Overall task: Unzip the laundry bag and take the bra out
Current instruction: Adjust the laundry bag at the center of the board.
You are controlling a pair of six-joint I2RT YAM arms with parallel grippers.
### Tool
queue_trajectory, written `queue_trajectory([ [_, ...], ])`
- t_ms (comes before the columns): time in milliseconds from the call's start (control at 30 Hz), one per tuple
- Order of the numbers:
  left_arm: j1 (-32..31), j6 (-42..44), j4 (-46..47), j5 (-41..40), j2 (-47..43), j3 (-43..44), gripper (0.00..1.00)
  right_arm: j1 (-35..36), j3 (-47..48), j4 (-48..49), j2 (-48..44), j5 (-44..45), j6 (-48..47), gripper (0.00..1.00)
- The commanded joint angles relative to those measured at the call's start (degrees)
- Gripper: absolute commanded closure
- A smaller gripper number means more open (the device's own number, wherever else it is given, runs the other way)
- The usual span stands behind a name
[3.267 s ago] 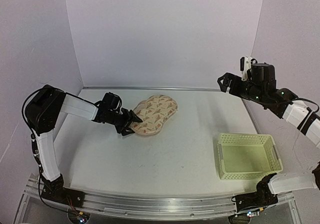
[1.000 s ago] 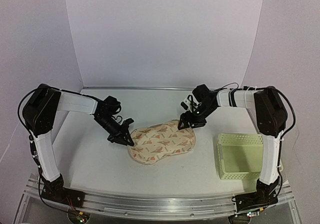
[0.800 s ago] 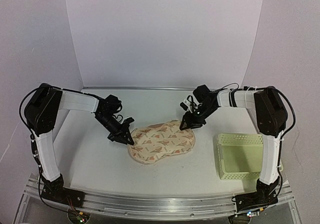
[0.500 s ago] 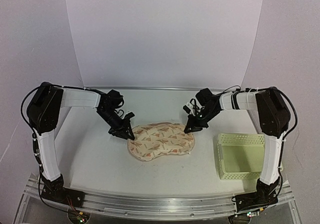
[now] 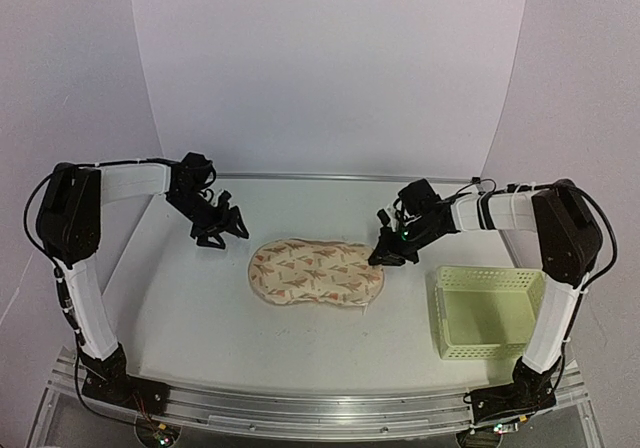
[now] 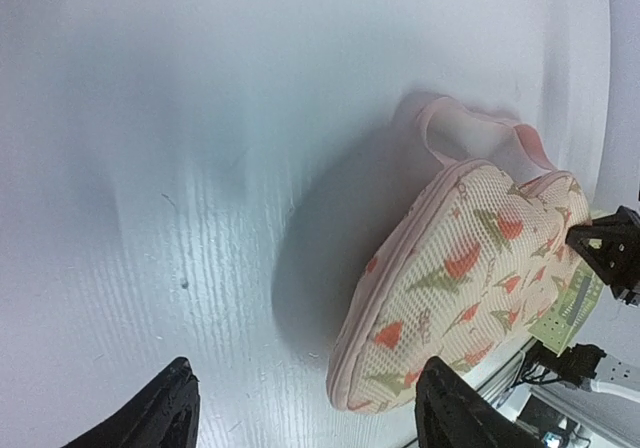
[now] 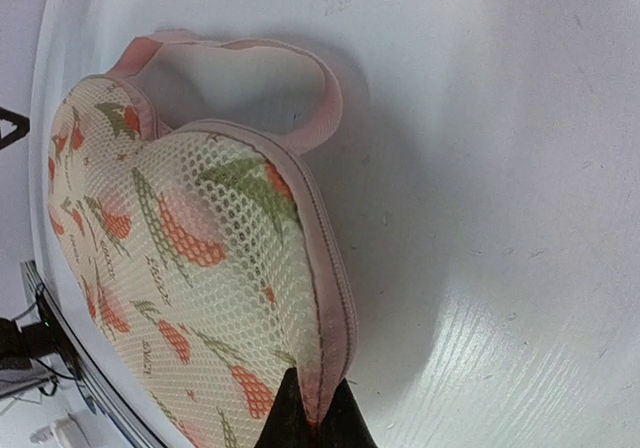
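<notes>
The laundry bag (image 5: 315, 271), a flat beige mesh pouch with a reddish leaf print and pink edging, lies mid-table. My right gripper (image 5: 384, 256) is shut on the pink seam at its right end; in the right wrist view the gripper (image 7: 311, 416) pinches that edge of the bag (image 7: 180, 258). My left gripper (image 5: 228, 234) stands open to the back left of the bag, apart from it. In the left wrist view the left gripper (image 6: 312, 418) has nothing between its fingers, and the bag (image 6: 470, 268) lies ahead to the right. The bra is hidden.
A pale yellow-green lattice basket (image 5: 490, 313) stands at the right front, close to the bag's right end. A pink fabric loop (image 7: 250, 68) sticks out from the bag's far side. White walls close off the table at the back and sides.
My left gripper let go of the bag's left end, opened and drew back to the left rear. My right gripper shut on the bag's right edge. The bag now lies flatter.
</notes>
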Motion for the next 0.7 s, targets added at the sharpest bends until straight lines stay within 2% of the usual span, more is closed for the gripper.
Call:
queue_trajectory([
  [0,0.25,-1.98,0.44,-2.38,-7.36,2.01,0.24,0.25,-1.94,10.77,-4.19,1.50,11.29,1.00],
  [133,0.19,-4.24,1.76,-0.77,-10.41,0.94,0.22,1.16,-3.70,16.60,-4.33,2.89,18.65,1.00],
  [267,0.17,-8.21,6.40,4.95,-13.87,-3.44,0.20,2.89,-4.34,21.95,-3.76,5.73,25.16,1.00],
  [433,0.03,-14.84,15.48,9.01,-17.74,-11.35,0.19,4.96,-3.19,26.67,-1.72,7.69,31.44,1.00],
  [667,-3.17,-26.76,29.13,9.93,-20.09,-20.20,0.19,8.36,-0.67,29.22,1.05,10.95,36.23,1.00],
])
